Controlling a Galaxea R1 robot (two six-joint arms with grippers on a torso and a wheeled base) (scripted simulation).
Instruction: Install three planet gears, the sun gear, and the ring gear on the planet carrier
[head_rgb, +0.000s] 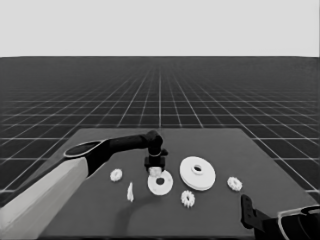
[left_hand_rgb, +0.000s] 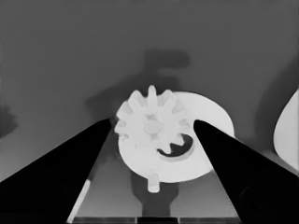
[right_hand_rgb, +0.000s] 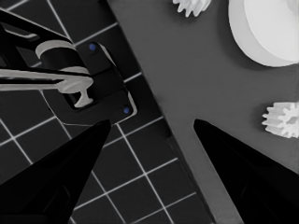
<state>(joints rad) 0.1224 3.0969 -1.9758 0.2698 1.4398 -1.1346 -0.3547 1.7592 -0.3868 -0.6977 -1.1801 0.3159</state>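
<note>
The left hand (head_rgb: 155, 167) is holding a small gear (left_hand_rgb: 152, 123) tight over the smaller round part (head_rgb: 161, 183). The right hand (right_hand_rgb: 149, 135) is waiting wide apart by the tabletop (head_rgb: 215, 145) corner.

The left arm (head_rgb: 60, 175) is pale grey along its thick rear section and black from a rounded oval joint onward, ending in a slim black forearm, a knuckle-like wrist and a blocky left gripper (head_rgb: 156, 169). In the wrist views each gripper's two fingers (left_hand_rgb: 51, 172) are long, smooth, matte black wedges tapering to points. The right arm (head_rgb: 290, 225) is a black angular link backed by a pale-edged grey housing
</note>
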